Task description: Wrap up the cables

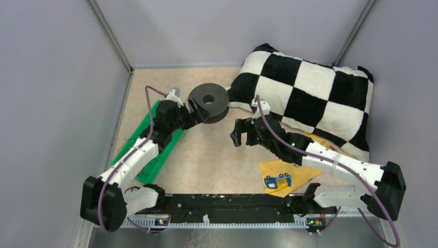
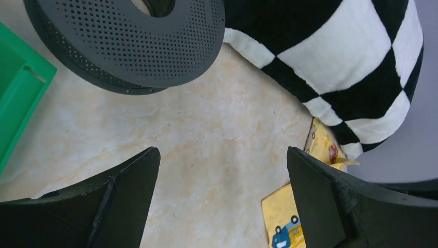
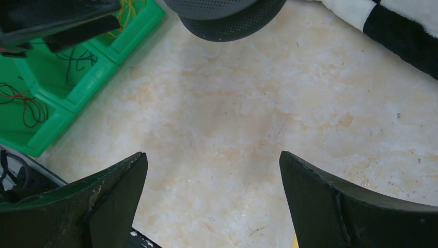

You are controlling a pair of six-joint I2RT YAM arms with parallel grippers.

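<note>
Left gripper (image 2: 221,170): fingers were held apart, empty, beside spool (image 1: 208,102).
Right gripper (image 3: 212,160): fingers were held apart, empty.
Cable (image 3: 127,9): was seen in left tray (image 3: 98,72).

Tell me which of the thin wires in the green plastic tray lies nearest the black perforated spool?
The yellow wire, in the compartment right beside the spool; the dark wire and the red wire lie in compartments farther from it.
</note>
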